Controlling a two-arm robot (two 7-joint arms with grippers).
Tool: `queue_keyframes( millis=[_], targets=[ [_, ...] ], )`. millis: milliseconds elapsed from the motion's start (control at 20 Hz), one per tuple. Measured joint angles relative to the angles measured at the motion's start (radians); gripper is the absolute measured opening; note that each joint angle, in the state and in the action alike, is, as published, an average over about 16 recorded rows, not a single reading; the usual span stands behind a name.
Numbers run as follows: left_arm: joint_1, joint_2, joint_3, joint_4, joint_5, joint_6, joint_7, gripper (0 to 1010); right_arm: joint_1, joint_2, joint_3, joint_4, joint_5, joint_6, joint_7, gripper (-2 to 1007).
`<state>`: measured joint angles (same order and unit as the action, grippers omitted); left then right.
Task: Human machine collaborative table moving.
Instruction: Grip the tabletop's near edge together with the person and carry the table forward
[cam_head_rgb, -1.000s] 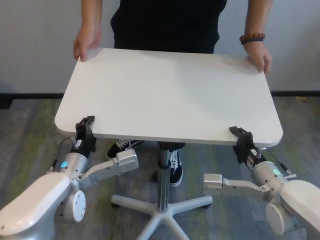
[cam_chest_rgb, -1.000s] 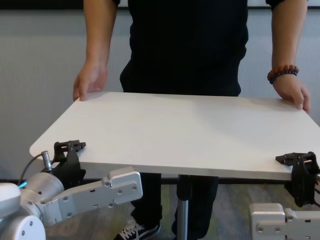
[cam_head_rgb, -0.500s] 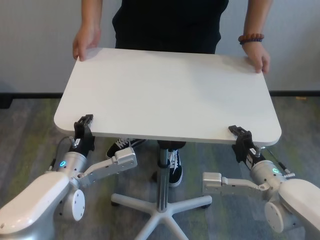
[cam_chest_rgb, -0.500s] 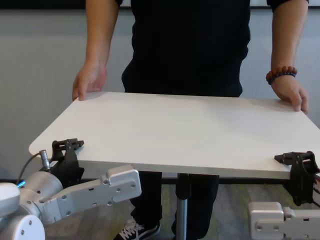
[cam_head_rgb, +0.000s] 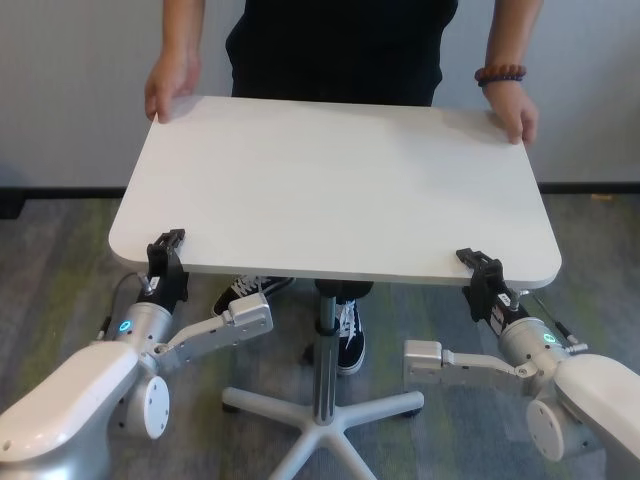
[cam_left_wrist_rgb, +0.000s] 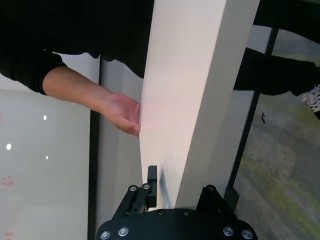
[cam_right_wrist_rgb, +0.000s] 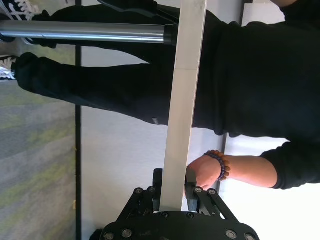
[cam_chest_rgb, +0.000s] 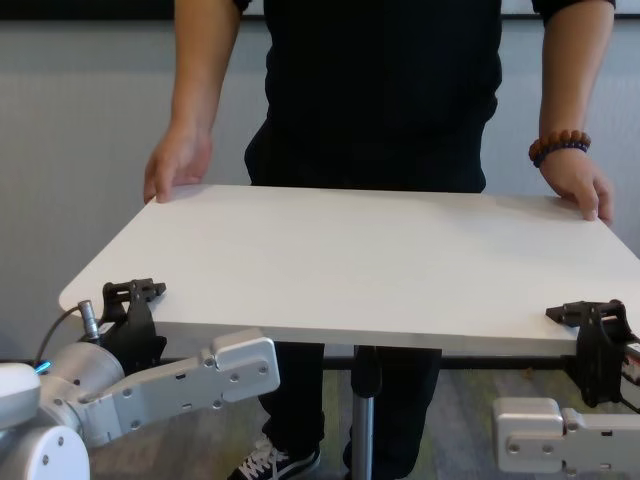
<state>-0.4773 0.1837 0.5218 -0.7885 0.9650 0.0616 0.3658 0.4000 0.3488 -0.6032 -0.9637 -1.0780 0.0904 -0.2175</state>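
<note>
Clamped on the table's (cam_head_rgb: 335, 185) near edge: left gripper (cam_head_rgb: 166, 243) and right gripper (cam_head_rgb: 478, 266), one toward each near corner. Opposite, at the table's far corners, the human's (cam_head_rgb: 340, 40) hands, sharing the load.

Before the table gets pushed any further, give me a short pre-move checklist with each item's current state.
1. Left gripper shut on the table near edge: ok.
2. Right gripper shut on the same edge near the other corner: ok.
3. The human's hands hold both far corners: ok.
4. Tabletop roughly level between the two ends: ok in the chest view.
5. Wheeled base free of obstacles on the carpet: cannot tell; the tabletop hides the floor on the human's side.
6. The human's feet clear of the base legs: cannot tell; they stand close to the pole.
</note>
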Motion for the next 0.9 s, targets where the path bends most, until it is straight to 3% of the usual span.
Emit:
queue_keyframes(
  millis=[500, 900],
  targets=[
    [0.003, 0.001, -0.003, 0.001, -0.014, -0.026, 0.007, 326, 0.000, -0.005, 0.004, 0.007, 0.005, 0.001, -0.019, 242],
    [0.003, 0.001, -0.001, 0.000, -0.010, -0.020, 0.002, 326, 0.000, -0.006, 0.003, 0.006, 0.004, 0.001, -0.014, 243]
  ],
)
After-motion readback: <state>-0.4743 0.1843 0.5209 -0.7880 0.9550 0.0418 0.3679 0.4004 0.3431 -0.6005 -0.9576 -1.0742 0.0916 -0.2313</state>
